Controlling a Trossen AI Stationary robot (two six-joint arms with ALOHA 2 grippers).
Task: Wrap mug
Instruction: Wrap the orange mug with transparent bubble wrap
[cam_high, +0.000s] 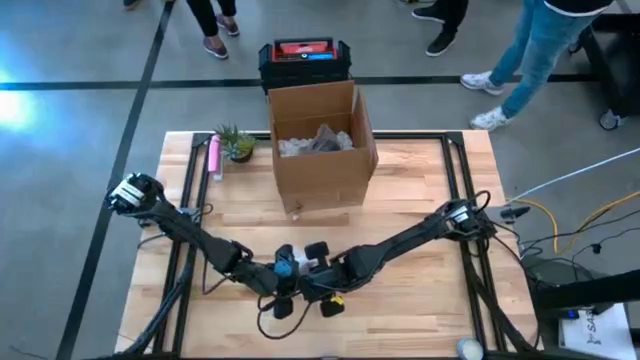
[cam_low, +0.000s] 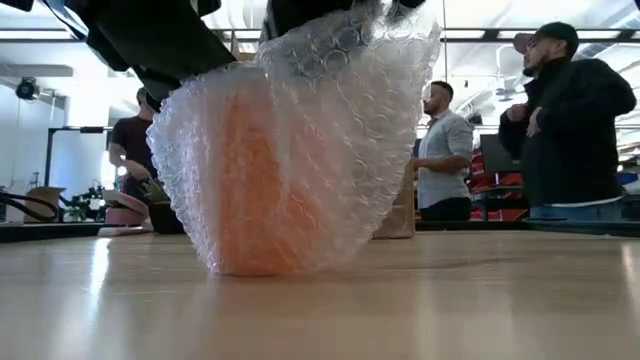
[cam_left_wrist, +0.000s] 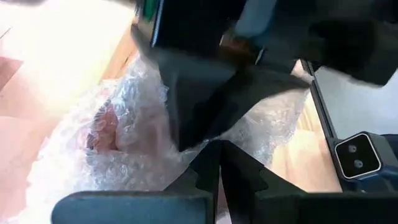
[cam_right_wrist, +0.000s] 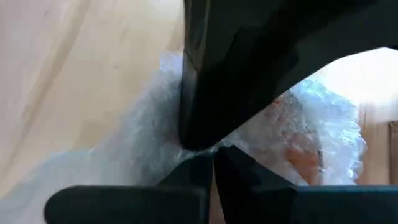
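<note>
The orange mug (cam_low: 262, 190) sits on the table (cam_low: 450, 300) inside bubble wrap (cam_low: 330, 110). The left gripper (cam_left_wrist: 214, 149) and right gripper (cam_right_wrist: 211, 152) are both closed tight, pinching the wrap's top together so it stays around the mug

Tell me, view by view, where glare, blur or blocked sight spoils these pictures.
High view: glare on the floor at far left; the arms hide the mug. Low view: bright room backlight, sheen on the table, yet the bubble wrap around the orange mug is sharp. Both wrist views: dark blurred fingers fill the frame, with washed-out wood behind.
</note>
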